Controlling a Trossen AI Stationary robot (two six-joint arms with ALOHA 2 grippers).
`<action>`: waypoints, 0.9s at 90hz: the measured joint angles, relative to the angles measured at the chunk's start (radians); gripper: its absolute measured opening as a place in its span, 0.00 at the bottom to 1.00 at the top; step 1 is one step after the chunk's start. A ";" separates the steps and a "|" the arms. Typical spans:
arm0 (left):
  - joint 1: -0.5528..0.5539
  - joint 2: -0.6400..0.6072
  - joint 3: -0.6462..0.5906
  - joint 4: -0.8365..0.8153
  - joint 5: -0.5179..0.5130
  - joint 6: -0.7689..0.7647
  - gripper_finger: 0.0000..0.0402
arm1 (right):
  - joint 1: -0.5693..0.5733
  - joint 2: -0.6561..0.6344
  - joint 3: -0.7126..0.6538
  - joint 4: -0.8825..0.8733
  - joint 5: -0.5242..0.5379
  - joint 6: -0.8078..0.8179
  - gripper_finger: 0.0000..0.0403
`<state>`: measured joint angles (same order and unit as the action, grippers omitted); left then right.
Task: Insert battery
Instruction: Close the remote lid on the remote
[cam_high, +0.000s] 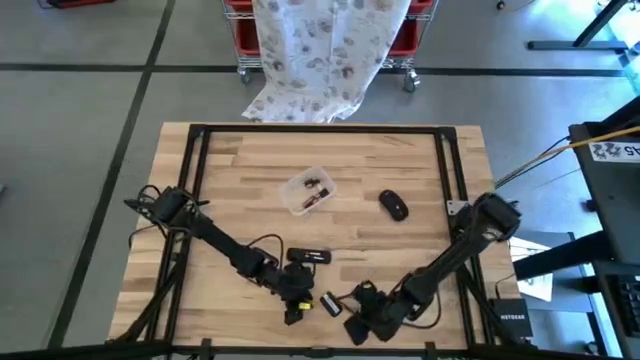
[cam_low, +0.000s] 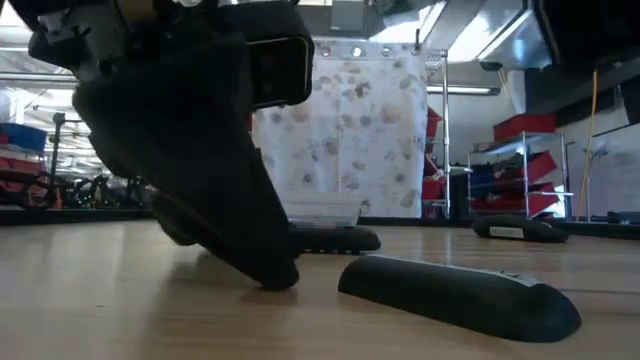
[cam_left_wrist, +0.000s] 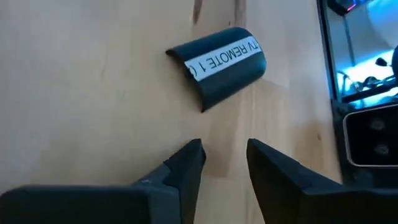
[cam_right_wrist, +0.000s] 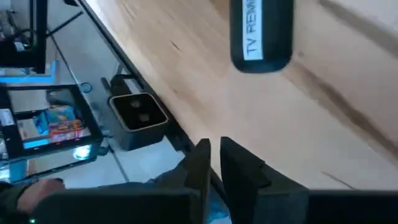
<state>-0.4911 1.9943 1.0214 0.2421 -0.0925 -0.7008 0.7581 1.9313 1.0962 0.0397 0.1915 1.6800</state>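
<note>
Worktop (cam_high: 260, 160): pale wooden top inside a black frame, seen from above.
Left gripper (cam_high: 293, 312): down at the near edge of the worktop, a little left of its middle. In the left wrist view its fingers (cam_left_wrist: 186, 165) stand apart with bare wood in the gap, clamped on nothing.
Right gripper (cam_high: 360, 328): also at the near edge, just right of the left gripper and close beside it. In the right wrist view its fingers (cam_right_wrist: 200, 163) stand only a narrow slit apart, with nothing seen between them; they hang over the wood inside the frame.
Battery cover (cam_high: 328, 304): small dark curved piece with a white label reading "TV REMOTE 1", lying on the wood near the near edge, between the two grippers. It is near the left gripper's fingertips but apart from them, and neither gripper touches it. It also shows in the left wrist view (cam_left_wrist: 217, 65), the right wrist view (cam_right_wrist: 260, 34) and the low view (cam_low: 455, 295).
Remote (cam_high: 309, 257): dark, long body flat on the wood, just beyond the left gripper toward the middle of the worktop, apart from the cover.
Tray (cam_high: 308, 190): clear plastic tray near the middle of the worktop, holding small items too small to identify.
Mouse (cam_high: 393, 205): dark, right of the tray, well apart from both grippers.
Cloth (cam_high: 325, 50): patterned white cloth hanging off a cart beyond the far edge.
</note>
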 joint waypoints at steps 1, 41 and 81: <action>0.000 0.000 0.000 0.000 -0.004 0.004 0.28 | -0.001 0.006 0.000 0.007 0.001 0.003 0.05; 0.028 0.003 -0.001 0.021 -0.069 0.155 0.28 | -0.046 0.103 0.008 0.047 0.061 0.097 0.05; 0.064 0.059 0.007 0.146 0.043 0.108 0.28 | -0.110 0.109 0.009 0.041 0.041 0.097 0.05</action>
<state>-0.4274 2.0537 1.0282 0.3878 -0.0493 -0.5927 0.6477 2.0403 1.1053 0.0811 0.2325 1.7767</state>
